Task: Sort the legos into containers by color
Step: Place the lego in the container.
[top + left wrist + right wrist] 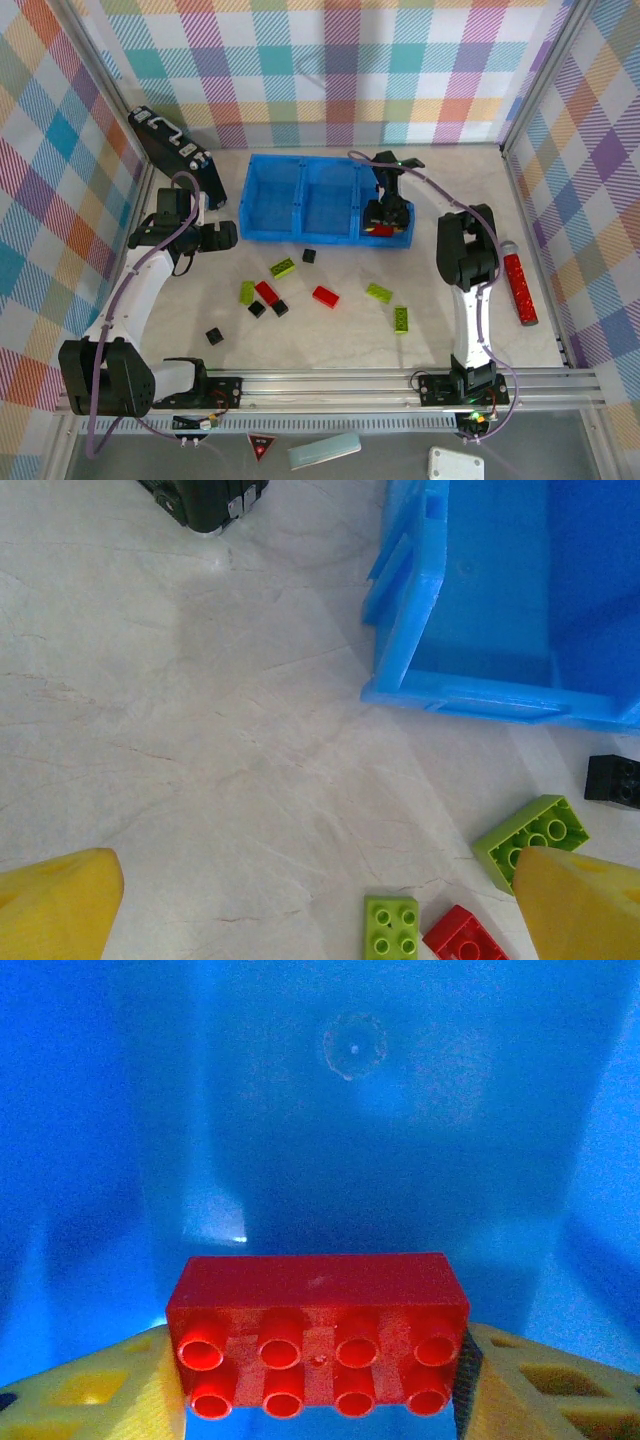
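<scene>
the right claw (pixel 386 214) is hanging in the right compartment of the blue tray (pixel 248 205), clamping a red brick (pixel 318 1335) by its short ends, with the studs facing the wrist camera. the brick is sitting squarely between the yellow fingers (pixel 90 1395), one on each end, over the compartment's blue floor. whether it is touching that floor i cannot tell.

the left claw (pixel 226 236) is hovering over the worktop (pixel 200 730) just left of the tray's near left corner, its jaws standing wide apart and holding nothing. a green brick (pixel 530 838) is lying on the worktop just beside one of its fingertips. a second green brick (pixel 392 926) and a loose red brick (pixel 465 938) are lying close by, between the two fingertips, and a black brick (pixel 612 780) is resting near the tray's front wall. more loose bricks, green, red and black, are lying scattered on the worktop in front of the tray, between the two arms.
</scene>
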You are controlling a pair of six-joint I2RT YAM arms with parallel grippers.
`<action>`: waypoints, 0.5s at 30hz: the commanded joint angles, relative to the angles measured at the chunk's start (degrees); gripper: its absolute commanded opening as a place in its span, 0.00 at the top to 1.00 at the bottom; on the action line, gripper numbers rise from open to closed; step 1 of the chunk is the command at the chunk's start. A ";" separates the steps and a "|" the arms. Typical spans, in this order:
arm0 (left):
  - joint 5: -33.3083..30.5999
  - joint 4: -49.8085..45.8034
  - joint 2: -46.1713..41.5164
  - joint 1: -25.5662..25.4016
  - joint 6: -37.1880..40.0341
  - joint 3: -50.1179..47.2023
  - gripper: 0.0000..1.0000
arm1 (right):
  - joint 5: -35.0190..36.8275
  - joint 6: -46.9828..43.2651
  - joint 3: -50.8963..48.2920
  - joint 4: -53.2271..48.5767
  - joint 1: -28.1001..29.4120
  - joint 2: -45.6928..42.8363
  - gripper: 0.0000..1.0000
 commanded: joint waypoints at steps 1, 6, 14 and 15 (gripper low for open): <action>-0.96 -1.54 0.24 -0.26 1.23 0.52 0.00 | -0.68 -1.76 3.06 -0.31 -0.73 2.04 0.38; -1.47 -1.72 0.24 -0.31 1.41 0.53 0.00 | 0.80 -2.39 7.24 -1.25 -1.06 5.61 0.37; -2.08 -1.98 0.23 -0.26 1.55 0.57 0.00 | 3.82 -2.92 12.94 -3.44 -1.18 9.90 0.34; -2.08 -1.98 0.23 -0.27 1.54 0.61 0.00 | 4.06 -2.97 13.44 -3.74 -1.23 10.20 0.34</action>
